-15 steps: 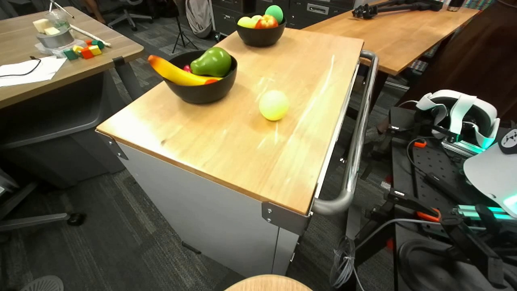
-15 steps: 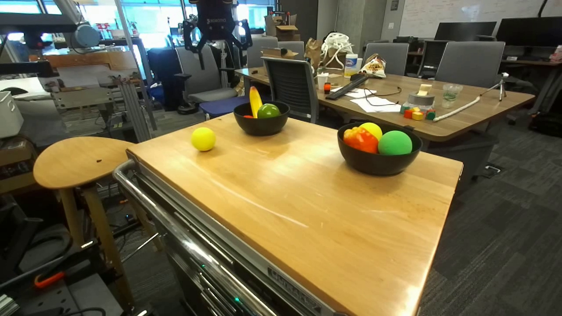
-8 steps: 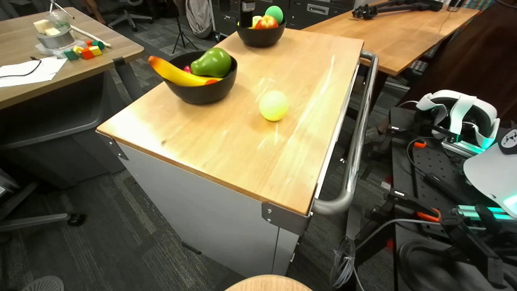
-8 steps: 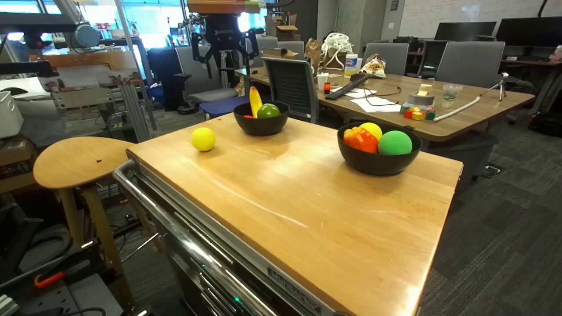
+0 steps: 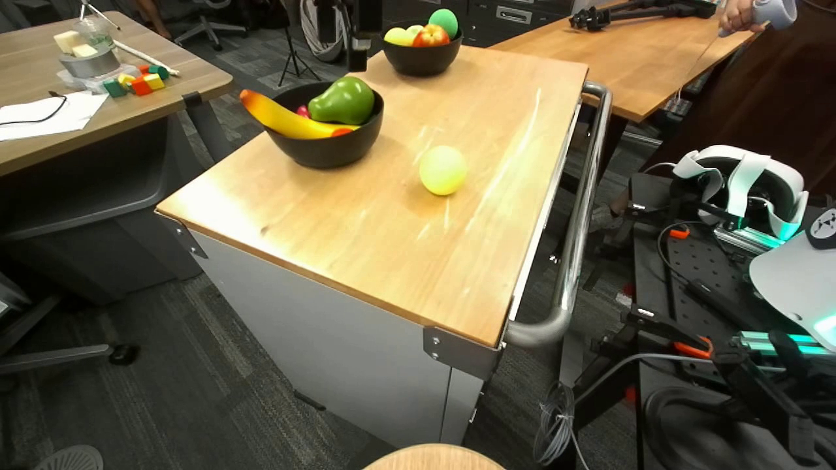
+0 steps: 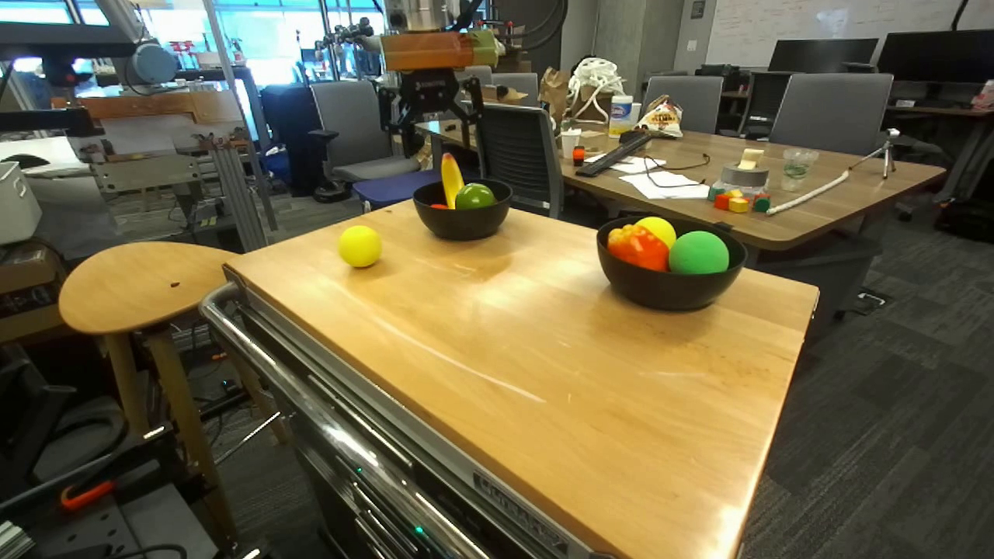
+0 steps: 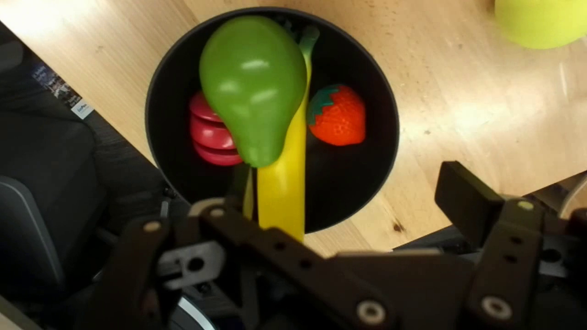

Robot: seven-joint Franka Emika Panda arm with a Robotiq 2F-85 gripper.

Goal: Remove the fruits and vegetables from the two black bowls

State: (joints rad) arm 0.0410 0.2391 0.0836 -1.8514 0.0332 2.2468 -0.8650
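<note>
A black bowl (image 7: 353,183) holds a green pear (image 7: 254,82), a yellow banana (image 7: 282,192), a red strawberry (image 7: 341,114) and a dark pink piece (image 7: 211,135) partly under the pear. The banana's tip sticks up past the rim in both exterior views. My gripper (image 7: 351,188) stands open above this bowl's side, nothing between its fingers; one finger overlaps the banana in the wrist view. The second black bowl (image 6: 668,291) carries a green ball (image 6: 699,252), a red-orange piece (image 6: 637,247) and yellow pieces (image 6: 658,230). A yellow ball (image 5: 443,171) lies loose on the wooden top.
The wooden cart top (image 6: 497,349) has a steel handle rail (image 5: 588,196) along one side. A round stool (image 6: 147,283) stands beside it. Behind is a table (image 6: 846,178) with blocks and tape. A person's hand (image 5: 738,14) shows at one edge.
The gripper has come down and across toward the bowl with the pear, staying open. It now shows at the top in both exterior views. A hand has appeared at one edge. The produce has not moved.
</note>
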